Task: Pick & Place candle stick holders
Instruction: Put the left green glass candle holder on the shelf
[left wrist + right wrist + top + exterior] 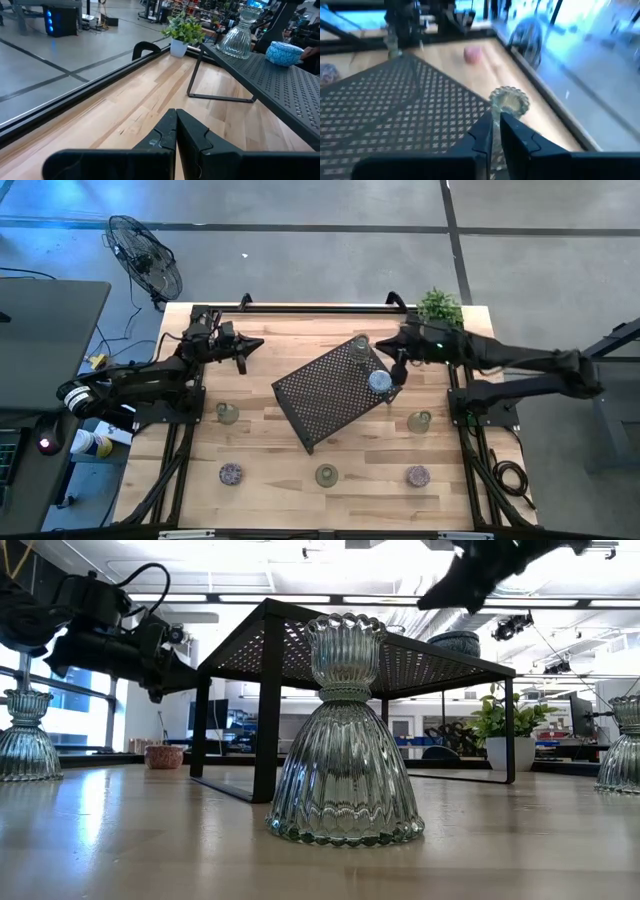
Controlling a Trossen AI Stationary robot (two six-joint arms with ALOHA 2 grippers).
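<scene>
A black mesh tray (320, 395) stands on its legs mid-table. On its top stand a clear holder (361, 346) at the far corner and a blue-topped holder (379, 381) near the right edge. Clear-greenish holders (228, 413) (326, 475) (419, 421) and mottled ones (231, 474) (418, 476) stand on the wood. My right gripper (398, 370) hovers shut and empty above the tray's right edge, beside the blue-topped holder. In its wrist view the clear holder (509, 101) lies just beyond the fingertips (496, 124). My left gripper (256, 345) waits shut at the far left.
A small green potted plant (440, 306) stands at the table's far right corner. A pink holder (472, 54) sits on the wood near the left arm's base. A black rail (320, 310) runs along the far edge. A fan (145, 258) stands on the floor beyond the table.
</scene>
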